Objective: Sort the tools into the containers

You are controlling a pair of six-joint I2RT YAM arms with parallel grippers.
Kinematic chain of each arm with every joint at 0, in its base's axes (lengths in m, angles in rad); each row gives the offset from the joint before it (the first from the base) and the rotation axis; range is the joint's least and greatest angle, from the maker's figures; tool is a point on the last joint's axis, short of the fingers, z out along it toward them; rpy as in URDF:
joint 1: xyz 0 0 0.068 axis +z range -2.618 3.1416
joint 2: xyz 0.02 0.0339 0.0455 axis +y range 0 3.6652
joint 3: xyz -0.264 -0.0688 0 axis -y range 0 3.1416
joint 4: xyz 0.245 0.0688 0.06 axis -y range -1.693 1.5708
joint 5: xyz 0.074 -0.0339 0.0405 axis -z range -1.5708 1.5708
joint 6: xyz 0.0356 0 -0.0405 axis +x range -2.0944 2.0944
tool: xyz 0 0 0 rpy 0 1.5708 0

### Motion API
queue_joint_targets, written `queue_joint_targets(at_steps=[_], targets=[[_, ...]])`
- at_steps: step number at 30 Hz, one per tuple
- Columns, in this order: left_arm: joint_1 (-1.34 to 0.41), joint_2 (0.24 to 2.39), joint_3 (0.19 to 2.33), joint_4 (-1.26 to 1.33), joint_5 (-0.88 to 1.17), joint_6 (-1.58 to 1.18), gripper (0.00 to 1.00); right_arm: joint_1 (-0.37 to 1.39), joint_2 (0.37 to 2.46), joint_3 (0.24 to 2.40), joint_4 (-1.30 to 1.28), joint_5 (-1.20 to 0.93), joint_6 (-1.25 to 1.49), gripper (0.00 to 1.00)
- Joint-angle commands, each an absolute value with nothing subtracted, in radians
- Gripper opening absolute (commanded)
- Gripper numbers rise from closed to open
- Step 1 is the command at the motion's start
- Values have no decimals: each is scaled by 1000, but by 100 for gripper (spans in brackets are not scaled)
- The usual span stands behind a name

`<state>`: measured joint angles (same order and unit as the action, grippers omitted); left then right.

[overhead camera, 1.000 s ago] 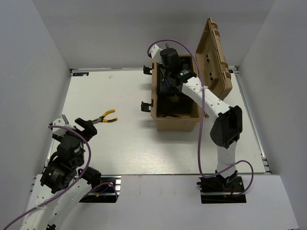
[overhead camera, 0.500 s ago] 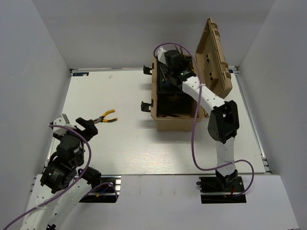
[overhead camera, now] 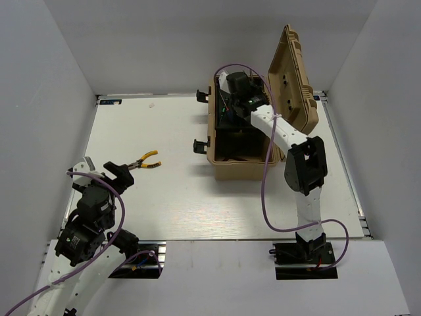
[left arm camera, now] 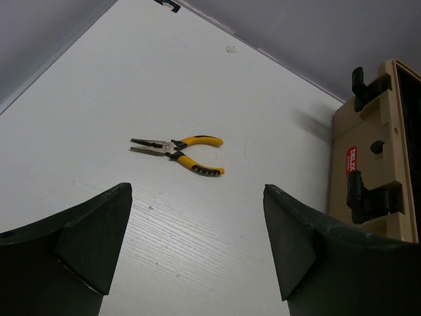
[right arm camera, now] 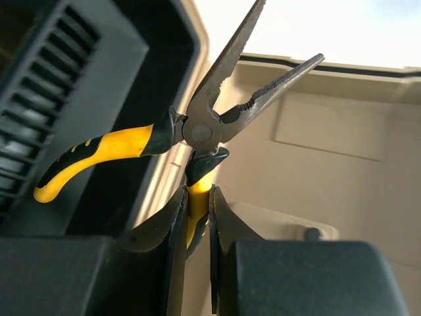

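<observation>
White table [overhead camera: 184, 204], plain grey walls [overhead camera: 151, 46], soft even light

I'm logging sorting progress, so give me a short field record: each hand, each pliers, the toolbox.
left hand: open, empty, above the table, aimed at the loose pliers
right hand: shut on one handle of the held pliers, over the toolbox
loose pliers: flat on the table, left of the toolbox, untouched
toolbox: lid raised

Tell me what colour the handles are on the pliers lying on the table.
Yellow with black accents; the left wrist view shows the pliers best.
</observation>
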<state>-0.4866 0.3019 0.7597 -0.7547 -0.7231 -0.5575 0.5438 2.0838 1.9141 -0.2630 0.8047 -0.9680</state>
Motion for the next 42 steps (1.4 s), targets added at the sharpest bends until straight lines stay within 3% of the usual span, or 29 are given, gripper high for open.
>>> queue_joint_targets(at_steps=[1,7,11,17,23,24,26,27,28,29,30,33,34,35,36,37,39,42], targets=[[-485,293,750,-742,-719,-549,91,538,2088,1933,-270,815,-950,0],[-485,302,750,-733,-710,-549,91,540,2109,1953,-367,790,-876,0],[-485,333,750,-733,-701,-549,91,541,2114,1985,-434,770,-836,16],[-485,342,750,-724,-692,-540,91,543,2085,2002,-466,756,-815,63],[-485,351,741,-724,-683,-540,91,548,2034,2011,-488,753,-793,69],[-485,362,741,-715,-670,-540,91,548,2017,2016,-501,744,-782,67],[-485,392,730,-706,-658,-540,87,551,1979,2040,-547,706,-727,47],[-485,414,730,-706,-640,-554,79,549,1970,2087,-572,684,-642,34],[-485,440,730,-695,-615,-563,73,551,1957,2100,-657,585,-605,0],[-485,516,730,-695,-603,-577,62,548,1913,2112,-685,536,-571,0],[-485,563,730,-709,-588,-612,40,546,1895,2114,-705,362,-476,0],[-485,745,764,-727,-511,-705,10,548,1794,2024,-793,12,-395,0],[-485,780,779,-727,-494,-727,8,548,1757,2001,-796,-83,-388,0],[-485,811,779,-698,-480,-750,8,546,1743,1955,-807,-239,-382,0],[-485,837,769,-669,-441,-784,13,554,1718,1919,-810,-368,-376,7],[-485,886,769,-634,-427,-798,23,560,1707,1905,-825,-476,-371,28],[-476,946,755,-565,-426,-854,42,564,1695,1891,-851,-602,-365,45],[-447,1098,794,-526,-437,-909,54,584,1659,1818,-848,-621,-380,45]])
